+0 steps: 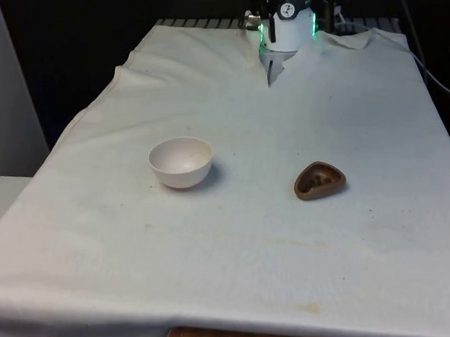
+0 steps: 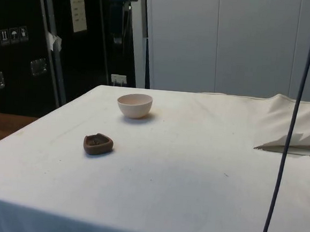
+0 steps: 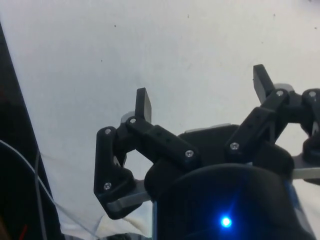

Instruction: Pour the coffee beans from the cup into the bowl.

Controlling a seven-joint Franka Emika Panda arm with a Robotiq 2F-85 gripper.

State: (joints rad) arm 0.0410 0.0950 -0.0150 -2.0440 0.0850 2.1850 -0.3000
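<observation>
Standing apart: white bowl (image 1: 181, 161), brown cup (image 1: 320, 180).

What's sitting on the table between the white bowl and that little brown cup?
Nothing: between the bowl and the cup there is bare white cloth, in front and side views.

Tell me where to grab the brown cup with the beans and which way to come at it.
Probably best to grip the brown cup across its rim, one finger on each outer side wall, coming straight down from above. It sits upright and low on the white cloth with beans inside, so a level top grasp should avoid spilling. The gripper is open, over bare cloth. The bowl stands apart towards the front view's left.
</observation>
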